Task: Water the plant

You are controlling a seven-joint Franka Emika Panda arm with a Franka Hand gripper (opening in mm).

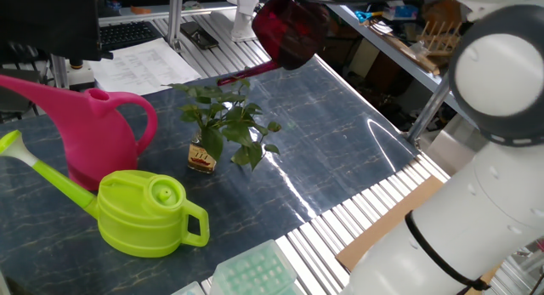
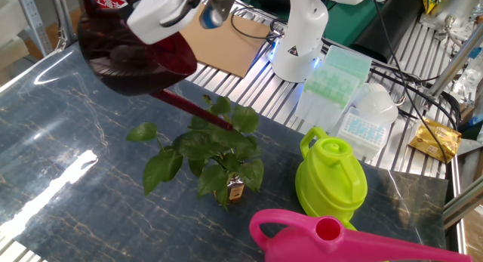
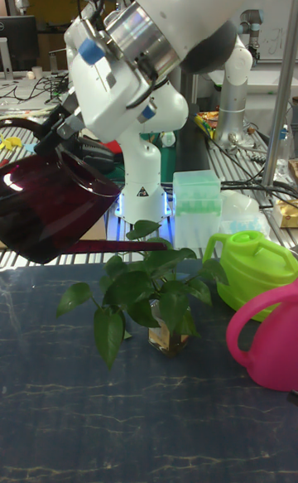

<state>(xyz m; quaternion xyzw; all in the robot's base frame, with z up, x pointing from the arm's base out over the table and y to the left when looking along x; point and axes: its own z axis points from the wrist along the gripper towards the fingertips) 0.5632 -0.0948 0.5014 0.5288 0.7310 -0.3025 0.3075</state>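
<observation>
We hold the dark maroon translucent watering can in our gripper above the leafy green plant in its small glass bottle; the tall fixed view and the cam 037522062165 view show the spout tip over the leaves.

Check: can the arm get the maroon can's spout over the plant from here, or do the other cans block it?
Probably yes. The maroon can hangs in the gripper, spout tip already at the plant leaves; green can and pink can stand aside.

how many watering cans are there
3: a maroon can held up in the gripper with its spout over the plant, a green can and a pink can standing on the table.
</observation>
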